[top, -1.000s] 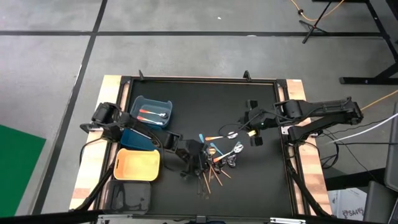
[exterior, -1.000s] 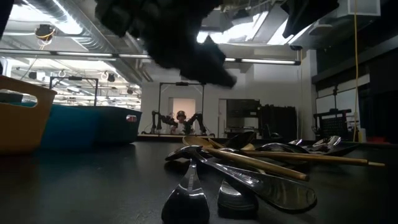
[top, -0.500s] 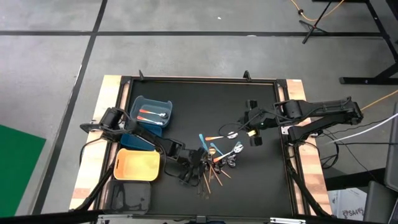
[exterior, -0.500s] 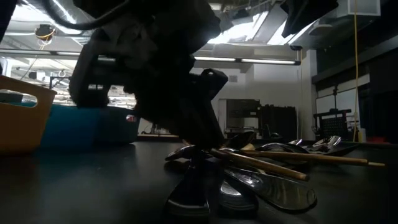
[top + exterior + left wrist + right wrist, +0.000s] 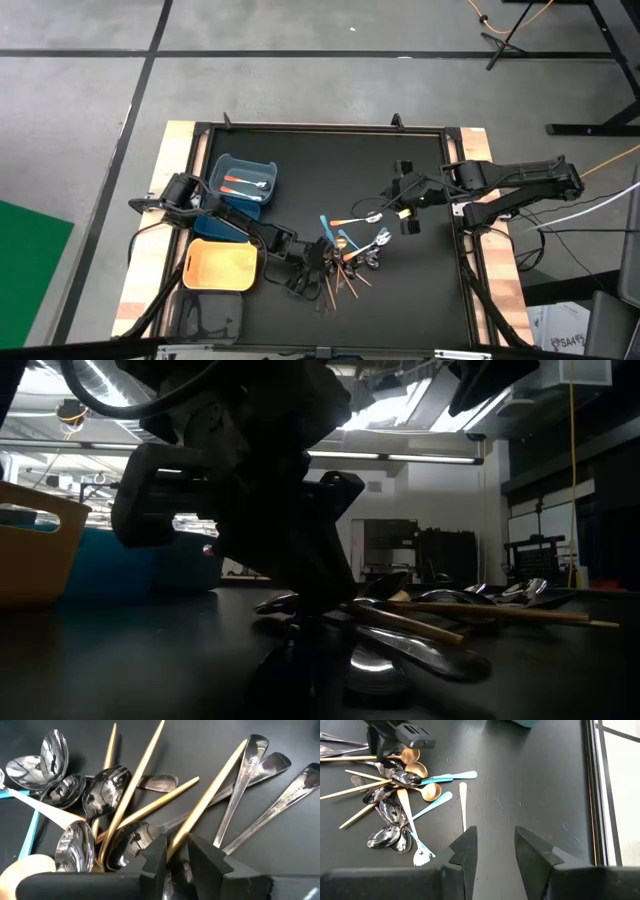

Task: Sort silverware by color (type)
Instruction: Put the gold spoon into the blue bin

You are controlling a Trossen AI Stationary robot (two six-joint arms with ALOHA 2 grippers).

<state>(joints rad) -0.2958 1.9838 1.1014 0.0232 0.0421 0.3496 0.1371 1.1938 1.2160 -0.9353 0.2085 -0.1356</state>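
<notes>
Down at silverware pile (image 5: 345,262) mid-tabletop (image 5: 300,160), left gripper (image 5: 172,854) sits low, fingers narrowly spread astride gold handle (image 5: 207,809); handle's long axis runs diagonally, ahead and to the right. Right gripper (image 5: 492,847) hovers spread, farther off.

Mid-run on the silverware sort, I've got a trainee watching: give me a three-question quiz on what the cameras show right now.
1. True or false: the left gripper is down at the silverware pile.
2. Which bin already holds orange-handled pieces? A) blue bin B) yellow bin C) neither
3. Fill in: in the left wrist view, a ____-coloured handle runs between the left gripper's fingers.

Key
1. True.
2. A; the yellow bin looks empty.
3. Gold. The right gripper waits open over bare mat, beside the pile.
</notes>
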